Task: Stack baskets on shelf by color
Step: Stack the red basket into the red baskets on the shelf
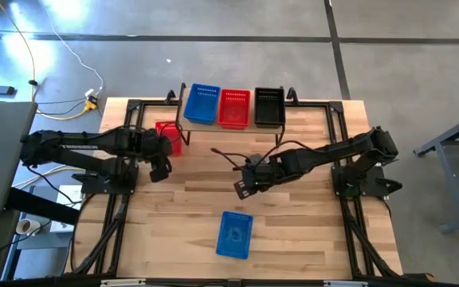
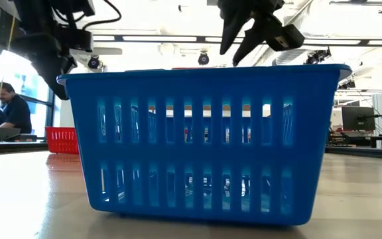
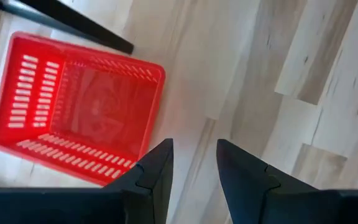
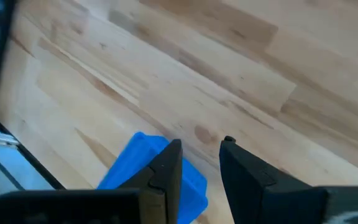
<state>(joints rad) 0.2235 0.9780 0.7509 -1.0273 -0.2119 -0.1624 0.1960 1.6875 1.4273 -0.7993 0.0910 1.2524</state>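
Right gripper (image 1: 244,187), fingers parted and empty, is hovering mid-tabletop (image 1: 309,239); the loose blue basket (image 1: 234,234) is lying toward six o'clock. It should be descending squarely over one rim. Left gripper (image 1: 159,171), also empty, is waiting beside a red basket (image 1: 168,137) at ten o'clock.

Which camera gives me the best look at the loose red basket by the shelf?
Left wrist view: the red basket fills much of its left half, open side up and empty. The high view shows it partly hidden behind the left gripper; the low view shows a far corner; the right wrist view shows nothing of it.
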